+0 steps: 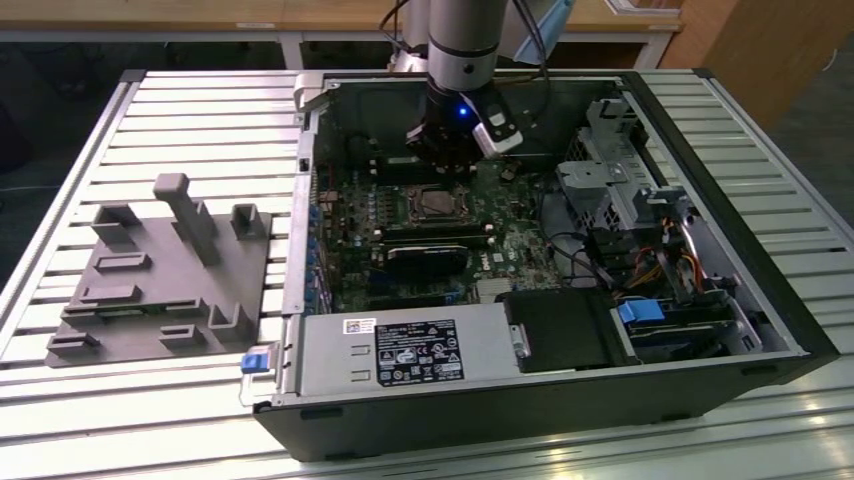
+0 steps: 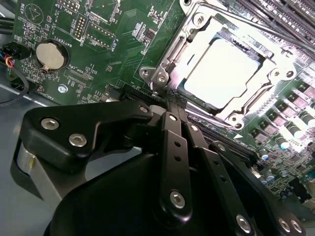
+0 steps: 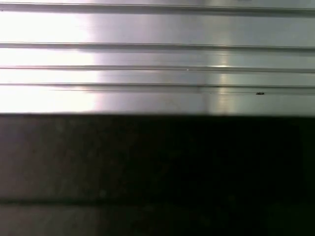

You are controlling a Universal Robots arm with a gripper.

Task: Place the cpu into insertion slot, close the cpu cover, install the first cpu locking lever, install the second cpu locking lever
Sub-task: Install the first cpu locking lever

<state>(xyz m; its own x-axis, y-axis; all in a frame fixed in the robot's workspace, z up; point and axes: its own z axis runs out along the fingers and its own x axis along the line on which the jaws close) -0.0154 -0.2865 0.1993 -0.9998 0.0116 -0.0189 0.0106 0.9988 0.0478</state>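
I have the hand (image 2: pixel 170 101) low over the motherboard (image 2: pixel 113 39), its fingers (image 2: pixel 173 147) pressed together with nothing between them and their tips at the corner of the slot (image 2: pixel 224 73) nearest to them. The chip (image 2: pixel 224 69) already lies seated in the slot, just beyond the fingertips, and the cover (image 2: pixel 273 66) is folded down flat around it, the chip's pale metal top showing through the square window. So I judge the first two steps done and the lever work in hand. A thin silver lever (image 2: pixel 170 64) runs along the cover's edge closest to the fingertips, ending at the screwed bracket they almost touch; I cannot tell whether it is hooked under its catch. Pushing it calls for a small, steady sideways press that stays on the wire without slipping onto the board. In the exterior view the hand (image 1: pixel 447 158) hangs inside the open computer case (image 1: pixel 747 330), just behind the slot (image 1: pixel 431 204), on the slatted table (image 1: pixel 160 110).
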